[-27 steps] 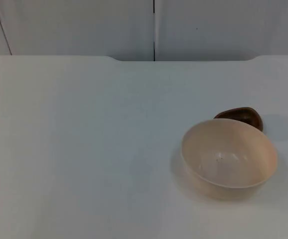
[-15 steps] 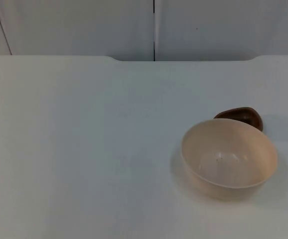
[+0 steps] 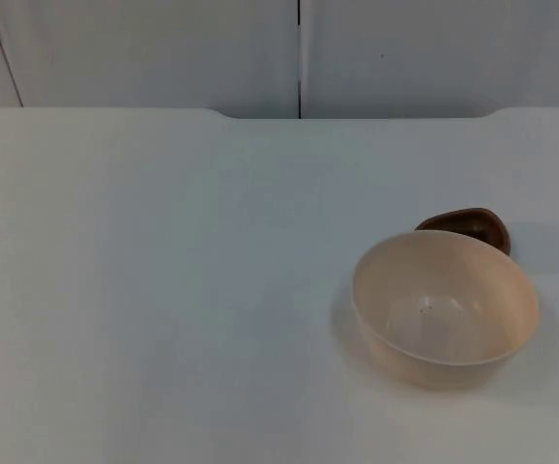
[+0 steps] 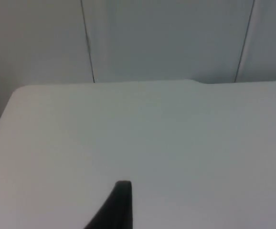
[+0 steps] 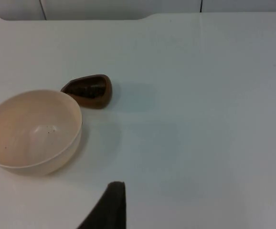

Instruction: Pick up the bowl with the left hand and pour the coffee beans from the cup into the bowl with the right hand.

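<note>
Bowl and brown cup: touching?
Cannot tell. In the right wrist view the cup meets the bowl rim with no visible gap; in the top view the bowl overlaps it.

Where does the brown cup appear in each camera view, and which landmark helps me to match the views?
Top view: the brown cup stands right of centre, just behind the cream bowl.
Right wrist view: the cup stands beside the bowl, close to its rim.
Left wrist view: bare white table and grey wall.
Shared landmark: the bowl next to the cup.
</note>
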